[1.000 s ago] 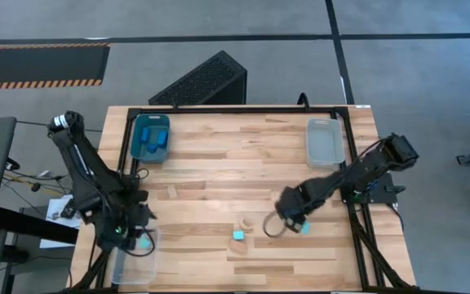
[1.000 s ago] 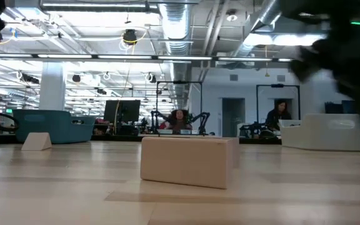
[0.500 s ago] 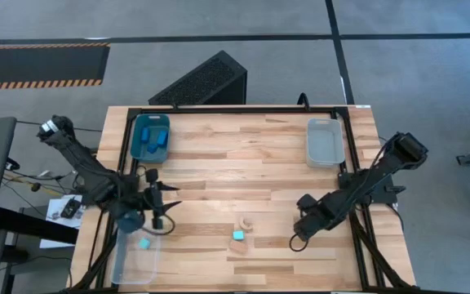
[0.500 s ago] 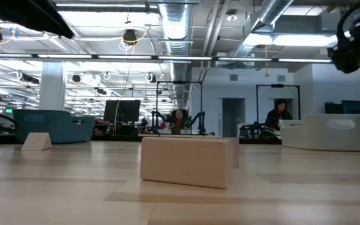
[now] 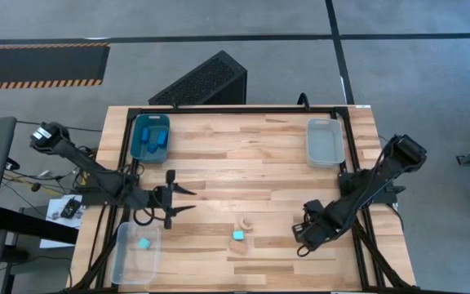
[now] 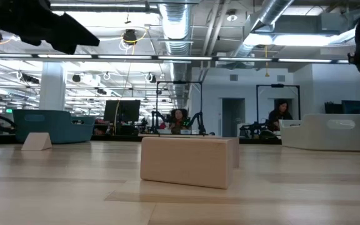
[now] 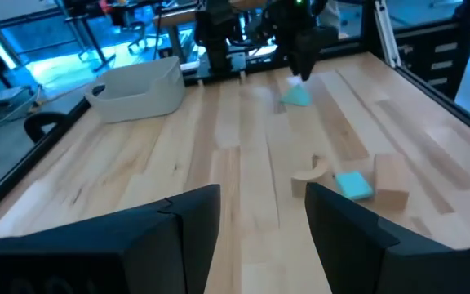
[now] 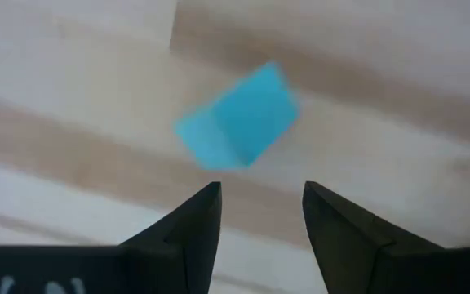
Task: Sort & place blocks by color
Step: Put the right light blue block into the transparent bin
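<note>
My left gripper (image 5: 178, 201) (image 7: 259, 192) hangs open over the table's left part, pointing toward the right edge and holding nothing. My right gripper (image 5: 303, 239) (image 8: 259, 192) is open near the right near side. A light cyan block (image 8: 239, 122) (image 7: 296, 96) lies on the wood just beyond its fingertips, apart from them. Another cyan block (image 5: 238, 236), a tan arch (image 5: 246, 221) and a tan block (image 5: 243, 246) (image 6: 189, 161) sit together mid-table. A third cyan block (image 5: 144, 243) rests in the clear bin (image 5: 125, 265) at the near left. Dark blue blocks (image 5: 155, 140) fill the teal bin (image 5: 139, 122).
A light grey bin (image 5: 325, 157) stands at the far right and shows no blocks. A small tan wedge (image 6: 36, 141) sits near the teal bin. A black metal frame (image 5: 239, 109) borders the table. Open wood lies across the table's middle and far part.
My left gripper rose from the near-left clear bin, swung toward the far side and the middle, and turned to point right; the cyan block stayed in that bin. My right gripper moved from beside the tan arch toward the right and near edges, holding nothing.
</note>
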